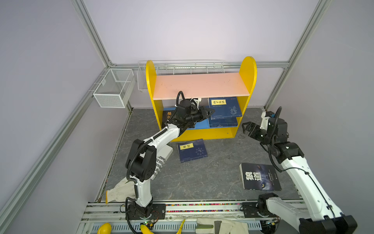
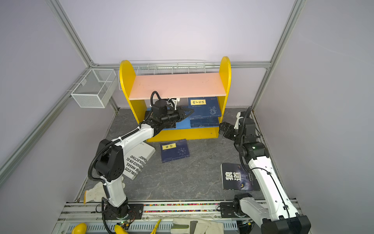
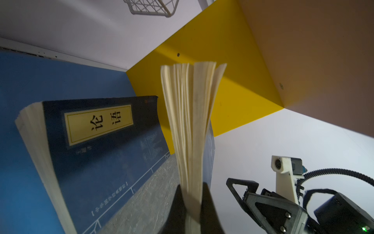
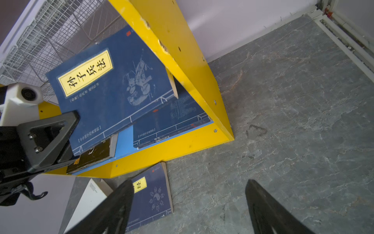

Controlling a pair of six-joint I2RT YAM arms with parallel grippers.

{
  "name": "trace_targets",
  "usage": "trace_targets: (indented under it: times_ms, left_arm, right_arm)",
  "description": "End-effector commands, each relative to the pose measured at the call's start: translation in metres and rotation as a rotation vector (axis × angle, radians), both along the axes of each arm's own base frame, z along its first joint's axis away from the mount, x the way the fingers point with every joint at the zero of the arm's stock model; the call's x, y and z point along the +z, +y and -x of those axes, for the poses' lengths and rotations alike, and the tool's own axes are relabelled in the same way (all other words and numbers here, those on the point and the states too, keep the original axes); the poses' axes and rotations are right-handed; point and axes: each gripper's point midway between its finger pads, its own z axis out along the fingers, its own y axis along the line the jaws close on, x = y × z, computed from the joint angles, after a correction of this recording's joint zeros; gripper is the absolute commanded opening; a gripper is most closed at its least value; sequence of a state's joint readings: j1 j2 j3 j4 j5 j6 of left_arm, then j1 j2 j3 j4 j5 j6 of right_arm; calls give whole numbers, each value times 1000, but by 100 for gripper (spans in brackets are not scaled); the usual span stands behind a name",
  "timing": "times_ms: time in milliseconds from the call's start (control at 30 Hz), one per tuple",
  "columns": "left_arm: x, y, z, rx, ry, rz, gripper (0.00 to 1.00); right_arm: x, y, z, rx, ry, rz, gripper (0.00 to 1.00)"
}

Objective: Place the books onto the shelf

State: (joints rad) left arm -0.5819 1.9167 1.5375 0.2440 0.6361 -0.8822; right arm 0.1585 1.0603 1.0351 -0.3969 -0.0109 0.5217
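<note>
Your left gripper [image 1: 211,111] is clamped on the thin navy yellow-labelled paperback [image 1: 224,106], tilted above a flat navy book [image 1: 223,122] in the lower tier of the yellow-panelled shelf [image 1: 248,69]; right gripper [image 1: 245,128] jaws apart, empty, just outside

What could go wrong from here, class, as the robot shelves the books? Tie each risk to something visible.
1. The left gripper pinches the navy book by one edge; its pages fan loose, so it may slip or sag.
2. That book's far corner sits right by the yellow side panel and might catch there.
3. The open right gripper hovers just outside that panel; a bump could shift the shelf.
</note>
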Motion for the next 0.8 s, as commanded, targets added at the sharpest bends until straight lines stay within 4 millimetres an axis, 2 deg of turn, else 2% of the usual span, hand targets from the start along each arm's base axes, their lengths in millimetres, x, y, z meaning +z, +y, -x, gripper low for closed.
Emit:
trace_targets:
  times_ms: [0, 333, 567, 767]
  left_arm:
    - [-2, 2, -16, 2, 16, -15, 0]
    - [-26, 3, -35, 15, 66, -37, 0]
    - [-43, 11, -44, 79, 99, -64, 0]
    - [-42, 18, -50, 149, 97, -53, 0]
  right_arm:
    - [3, -7, -24, -27, -93, 61, 89]
    - [-16, -18, -76, -129, -129, 107, 89]
    - [-15, -19, -97, -160, -158, 85, 89]
    - [-5, -19, -103, -165, -221, 80, 89]
